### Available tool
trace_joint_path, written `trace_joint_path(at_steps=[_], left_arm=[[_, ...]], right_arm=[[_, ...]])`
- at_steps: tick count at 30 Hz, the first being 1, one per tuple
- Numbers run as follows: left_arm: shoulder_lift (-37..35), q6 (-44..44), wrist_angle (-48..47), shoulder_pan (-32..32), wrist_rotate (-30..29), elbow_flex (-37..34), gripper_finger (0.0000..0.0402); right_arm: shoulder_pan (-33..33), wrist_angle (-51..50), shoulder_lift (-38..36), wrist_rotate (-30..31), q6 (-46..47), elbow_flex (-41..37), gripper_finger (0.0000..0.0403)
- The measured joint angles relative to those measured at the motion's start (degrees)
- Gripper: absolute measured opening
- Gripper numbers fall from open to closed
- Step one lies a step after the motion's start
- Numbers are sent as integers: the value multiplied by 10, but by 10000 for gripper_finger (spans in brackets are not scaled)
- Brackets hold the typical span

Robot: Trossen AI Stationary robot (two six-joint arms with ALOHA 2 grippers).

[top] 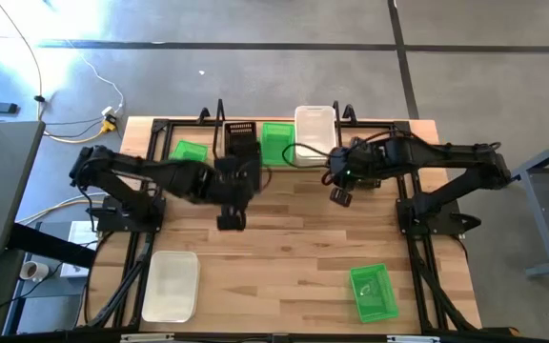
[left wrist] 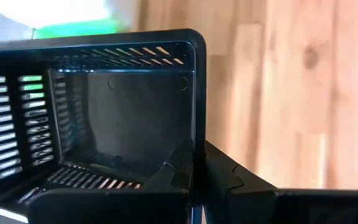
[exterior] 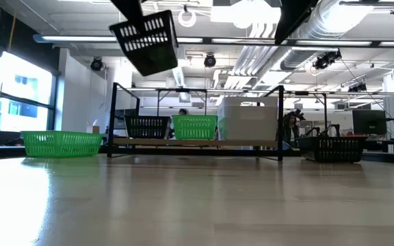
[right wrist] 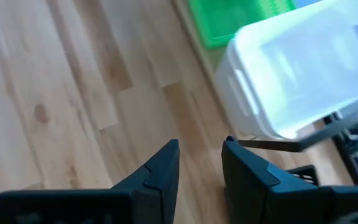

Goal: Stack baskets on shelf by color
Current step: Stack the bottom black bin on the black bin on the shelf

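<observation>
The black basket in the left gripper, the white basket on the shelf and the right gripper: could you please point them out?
black basket (exterior: 147, 42), low view, its slotted side wall.
white basket (top: 315, 129), high view, its top face.
right gripper (right wrist: 199, 163), right wrist view, between its fingertips.

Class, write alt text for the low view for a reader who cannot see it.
A black basket hangs tilted, held high above the table. Behind, the shelf carries black, green and white baskets; another green basket sits left.
</observation>
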Motion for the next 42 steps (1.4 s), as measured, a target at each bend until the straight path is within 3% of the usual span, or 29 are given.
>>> trace_joint_path(at_steps=[10, 17, 42], left_arm=[[10, 131, 8, 139, 35, 1, 0], [12, 178, 43, 219, 60, -48, 0], [12, 268, 163, 322, 125, -171, 0]], right_arm=[[-45, -10, -11, 3, -7, 0, 108], [-71, -15, -12, 4, -11, 0, 108], [-95, -14, -12, 4, 18, 0, 108]])
